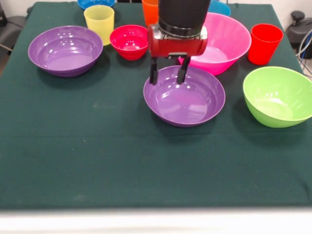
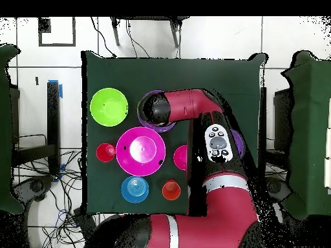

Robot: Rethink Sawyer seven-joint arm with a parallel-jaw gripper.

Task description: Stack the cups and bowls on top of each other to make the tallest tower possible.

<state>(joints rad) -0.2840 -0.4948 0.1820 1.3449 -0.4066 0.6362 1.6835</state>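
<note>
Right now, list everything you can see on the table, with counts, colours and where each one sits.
Front view places:
Wide shallow purple plastic bowls: two; one centre under the claw, one far left.
Big pink plastic bowl: one, behind the centre purple bowl.
Big lime green plastic bowl: one, right edge.
Small crimson plastic bowl: one, beside the yellow cup.
Blue plastic bowls: two at the far edge, dark and lighter.
Plastic tumbler cups: three; yellow, orange, red.
Dark green tablecloth: one.
Red and black robot arm: one; claw open above the centre bowl's far rim.
</note>
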